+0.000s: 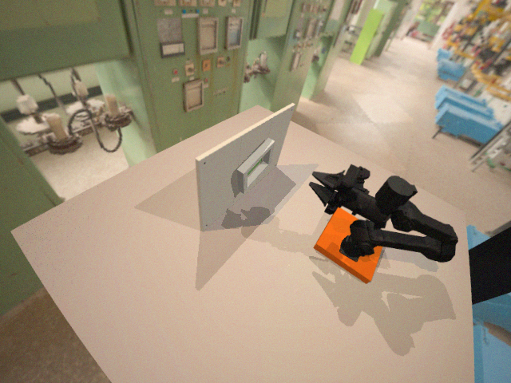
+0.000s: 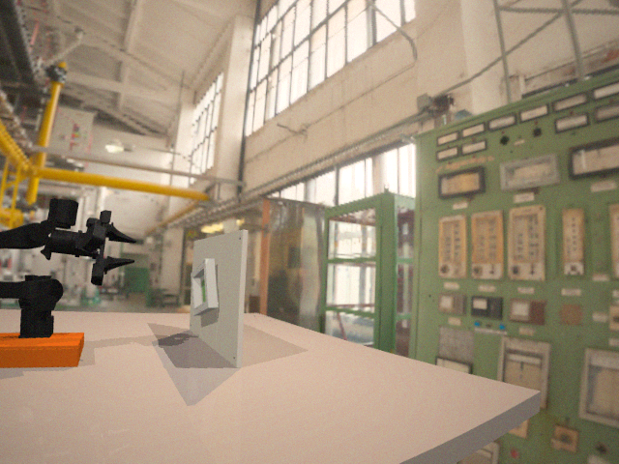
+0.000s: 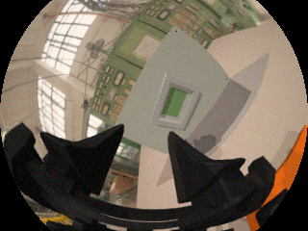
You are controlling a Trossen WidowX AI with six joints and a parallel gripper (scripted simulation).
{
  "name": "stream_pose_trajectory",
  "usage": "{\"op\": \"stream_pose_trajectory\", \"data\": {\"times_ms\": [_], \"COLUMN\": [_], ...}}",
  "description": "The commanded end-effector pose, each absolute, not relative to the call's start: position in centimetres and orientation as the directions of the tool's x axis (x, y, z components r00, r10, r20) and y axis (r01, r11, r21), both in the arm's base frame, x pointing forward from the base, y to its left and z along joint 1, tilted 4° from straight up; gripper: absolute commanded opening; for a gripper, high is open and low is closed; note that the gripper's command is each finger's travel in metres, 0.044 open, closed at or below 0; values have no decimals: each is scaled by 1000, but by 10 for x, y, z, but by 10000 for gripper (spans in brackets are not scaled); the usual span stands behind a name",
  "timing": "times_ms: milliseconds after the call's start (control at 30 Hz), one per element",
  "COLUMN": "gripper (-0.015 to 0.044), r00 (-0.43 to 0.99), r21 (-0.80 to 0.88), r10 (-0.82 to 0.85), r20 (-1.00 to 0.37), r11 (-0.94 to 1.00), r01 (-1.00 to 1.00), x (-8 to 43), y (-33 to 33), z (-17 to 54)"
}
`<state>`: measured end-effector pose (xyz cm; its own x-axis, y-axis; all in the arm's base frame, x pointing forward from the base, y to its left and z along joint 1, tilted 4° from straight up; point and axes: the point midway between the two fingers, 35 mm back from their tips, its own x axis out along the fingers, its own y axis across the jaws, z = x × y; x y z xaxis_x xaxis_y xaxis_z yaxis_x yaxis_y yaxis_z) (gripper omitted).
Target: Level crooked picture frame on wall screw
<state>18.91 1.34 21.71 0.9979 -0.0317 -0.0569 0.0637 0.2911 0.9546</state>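
Observation:
The picture frame (image 1: 256, 155) (image 2: 211, 284) (image 3: 162, 100) is pale grey around a green picture and hangs on the upright grey panel (image 1: 218, 185) (image 2: 227, 300) (image 3: 144, 98). It is tilted against the panel's edges: seen from the front, its right side is higher than its left. The screw and notched strip are hidden behind it. My black gripper (image 1: 311, 178) (image 2: 134, 250) (image 3: 146, 130) is open and empty. Its fingers point toward the panel and stand well back from the frame, touching nothing.
The panel stands on a pale table (image 1: 231, 329) (image 2: 325, 399). The arm's orange base (image 1: 334, 230) (image 2: 44, 352) is on the table in front of it. Shadows of the arm and panel fall on the tabletop. Green cabinets show behind.

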Motion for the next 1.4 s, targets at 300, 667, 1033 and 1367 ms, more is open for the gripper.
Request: {"op": "stream_pose_trajectory", "data": {"times_ms": [300,667,1033,1367], "gripper": [260,260,260,260], "r00": [998,998,997,997], "r21": [957,962,981,981], "r10": [-36,-42,-78,-78], "r20": [-50,-46,-8,-8], "r11": [283,267,192,192], "r01": [58,56,23,23], "x": [189,208,252,251], "y": [13,17,7,10], "z": [219,212,177,178]}}
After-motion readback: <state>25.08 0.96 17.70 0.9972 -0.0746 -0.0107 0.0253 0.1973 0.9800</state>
